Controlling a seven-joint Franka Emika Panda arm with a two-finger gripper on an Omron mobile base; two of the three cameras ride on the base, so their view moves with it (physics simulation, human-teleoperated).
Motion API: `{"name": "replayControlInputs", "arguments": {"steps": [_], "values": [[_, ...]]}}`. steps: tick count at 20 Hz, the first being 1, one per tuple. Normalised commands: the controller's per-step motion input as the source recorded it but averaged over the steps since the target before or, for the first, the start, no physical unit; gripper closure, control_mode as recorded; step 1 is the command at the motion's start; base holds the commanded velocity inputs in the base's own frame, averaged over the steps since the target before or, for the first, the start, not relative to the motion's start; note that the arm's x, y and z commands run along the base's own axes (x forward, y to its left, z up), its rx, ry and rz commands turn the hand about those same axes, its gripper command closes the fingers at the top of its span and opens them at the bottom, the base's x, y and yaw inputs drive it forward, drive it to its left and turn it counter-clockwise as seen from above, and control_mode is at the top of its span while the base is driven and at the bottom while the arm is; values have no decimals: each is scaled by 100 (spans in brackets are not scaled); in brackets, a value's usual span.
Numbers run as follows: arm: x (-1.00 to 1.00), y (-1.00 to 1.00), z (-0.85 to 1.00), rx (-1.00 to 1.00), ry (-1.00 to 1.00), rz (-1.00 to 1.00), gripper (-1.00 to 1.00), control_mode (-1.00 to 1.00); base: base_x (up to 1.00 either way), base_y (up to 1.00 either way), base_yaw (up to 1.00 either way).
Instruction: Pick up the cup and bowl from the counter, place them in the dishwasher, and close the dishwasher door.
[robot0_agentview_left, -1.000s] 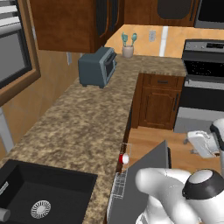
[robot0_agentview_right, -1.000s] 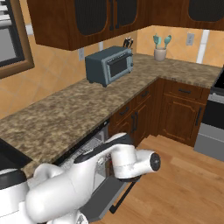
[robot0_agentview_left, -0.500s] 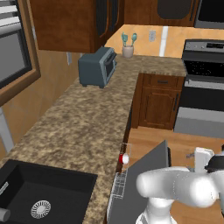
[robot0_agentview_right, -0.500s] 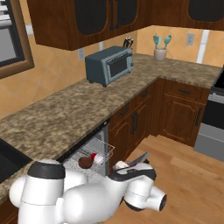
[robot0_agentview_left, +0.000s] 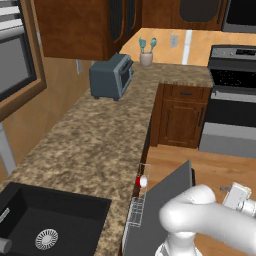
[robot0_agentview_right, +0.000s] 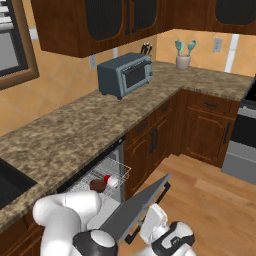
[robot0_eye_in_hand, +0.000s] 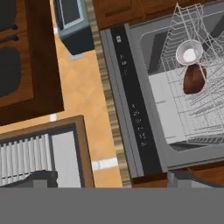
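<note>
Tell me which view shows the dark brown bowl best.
Hand view: the small round dark brown bowl sits unobstructed in the white wire rack. Right base view shows it small and distant; left base view doesn't let me make it out.

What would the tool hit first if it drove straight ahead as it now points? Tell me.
Probably the dishwasher's front panel above the opening, with the control strip, which sits mid-frame in the hand view; depth is unclear.

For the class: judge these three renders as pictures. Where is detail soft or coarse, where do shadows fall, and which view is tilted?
Left base view: coarse and blocky, the cup a small red blur at the counter edge. Right base view: flat, even light; the rack interior sits in shade under the counter, bowl dark. Hand view: rolled, so the dishwasher's front panel runs up the frame; sharpest wire rack detail.
</note>
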Motion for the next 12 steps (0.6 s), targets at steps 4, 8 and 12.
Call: {"name": "replayControlInputs", "arguments": {"steps": [4,8,12], "values": [[11,-17,-58,3,-1,0,-100,-100,0,0,0],[34,-21,-71,6,-5,3,-100,-100,0,0,0],[52,-8,-69,12,-10,9,-100,-100,0,0,0]]}}
